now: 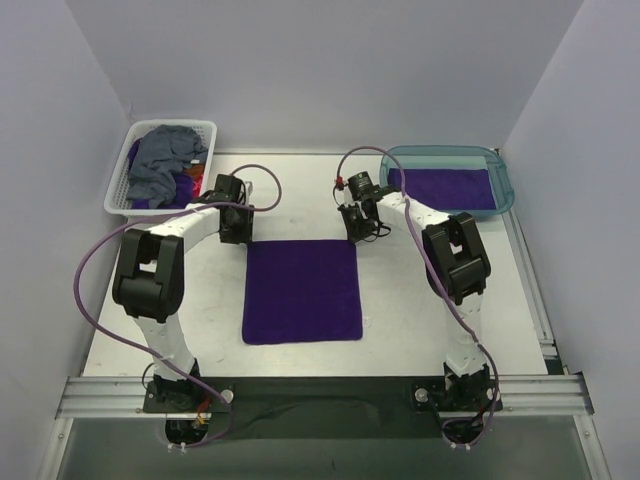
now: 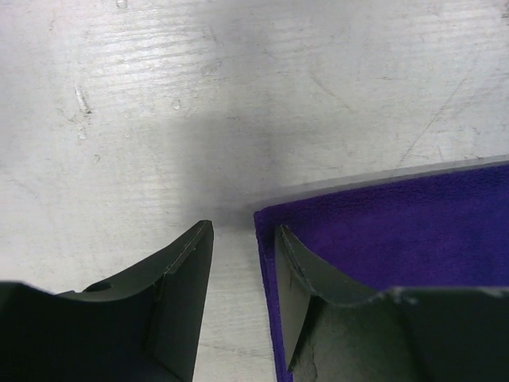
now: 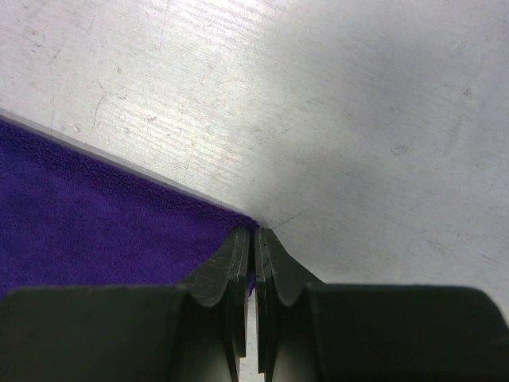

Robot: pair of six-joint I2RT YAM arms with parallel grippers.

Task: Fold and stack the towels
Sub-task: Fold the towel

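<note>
Towel [image 1: 301,291], purple: the top view shows you one lying flat on the table [image 1: 420,330] between the two arms. Also purple, the tub towel [image 1: 445,187] lies spread inside the teal tub [image 1: 505,185] at far right. The grey towel [image 1: 165,160] sits crumpled in the white basket [image 1: 118,190] at far left. Your left gripper [image 1: 237,232] stands at the flat towel's far left corner, and your right gripper [image 1: 362,228] at its far right corner.

Left wrist view: you see the left gripper [image 2: 242,239] spread. One finger [image 2: 179,270] is over bare table [image 2: 159,95], the other over the towel [image 2: 398,231] just inside its corner. The towel's side edge runs down the gap between them.

Right wrist view: you see the right gripper [image 3: 254,239] pressed together, its tips at the very corner of the towel [image 3: 103,223], low over the table [image 3: 358,119]. Whether any cloth is nipped between the tips you cannot tell.
</note>
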